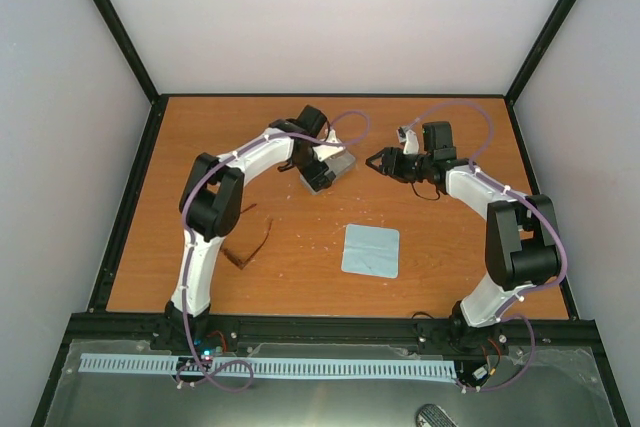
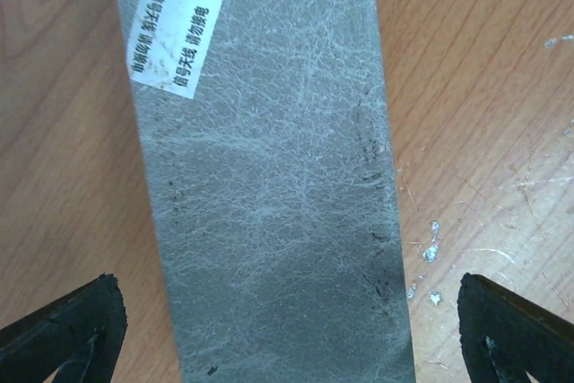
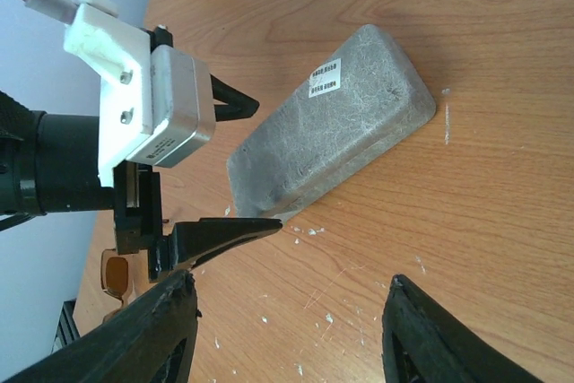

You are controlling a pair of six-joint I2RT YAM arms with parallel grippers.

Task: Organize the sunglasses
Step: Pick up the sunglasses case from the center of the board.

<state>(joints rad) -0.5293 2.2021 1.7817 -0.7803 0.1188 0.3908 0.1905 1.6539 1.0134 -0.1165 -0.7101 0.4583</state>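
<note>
Amber lenses, thin reddish-brown frame: logging the sunglasses lying on the table at near left, just beside the left arm's lower link, well apart from both claws. Seeing the left claw spread wide, straddling the closed grey case at far centre, tips clear of its sides. Seeing the right claw also gaping, holding nothing, pointing at the case from the right. Noting the blue cloth near centre. Judging the sunglasses light, springy at the temples, slick and scratch-prone on the lenses, easily bent. Favouring a gentle pinch on the bridge or a temple near the hinge, avoiding the lenses and keeping squeeze low.
</note>
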